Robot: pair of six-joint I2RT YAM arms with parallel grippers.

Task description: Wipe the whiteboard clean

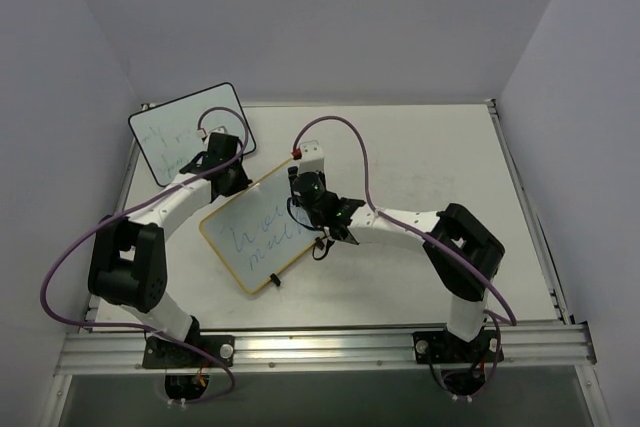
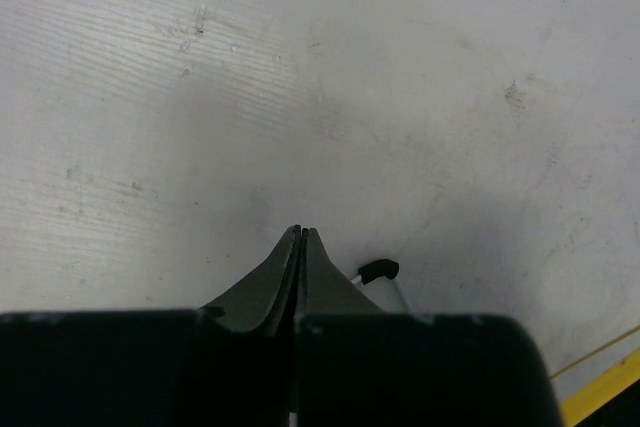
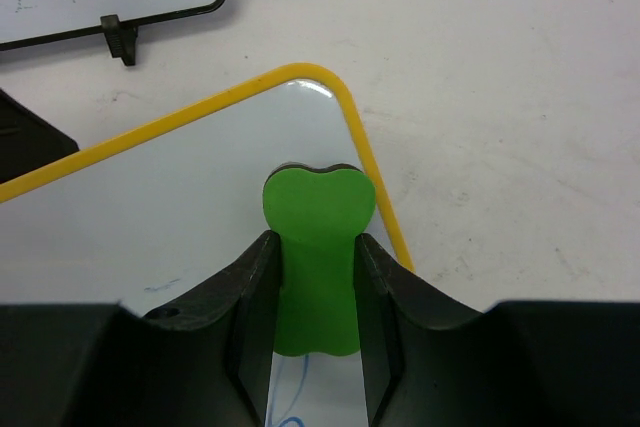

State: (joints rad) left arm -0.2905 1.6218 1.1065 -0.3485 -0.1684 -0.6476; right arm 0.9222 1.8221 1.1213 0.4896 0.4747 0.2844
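White table (image 1: pixel 430 157), yellow-framed whiteboard (image 1: pixel 250 239), black-framed whiteboard (image 1: pixel 165 137)

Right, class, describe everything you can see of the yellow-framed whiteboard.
The yellow-framed whiteboard is a rectangle with rounded corners and a thin yellow rim around a glossy white face. Handwriting covers its middle. It is tilted up from the table, turned diagonally, a small black clip on its near edge. The right gripper holds a green eraser over one corner.
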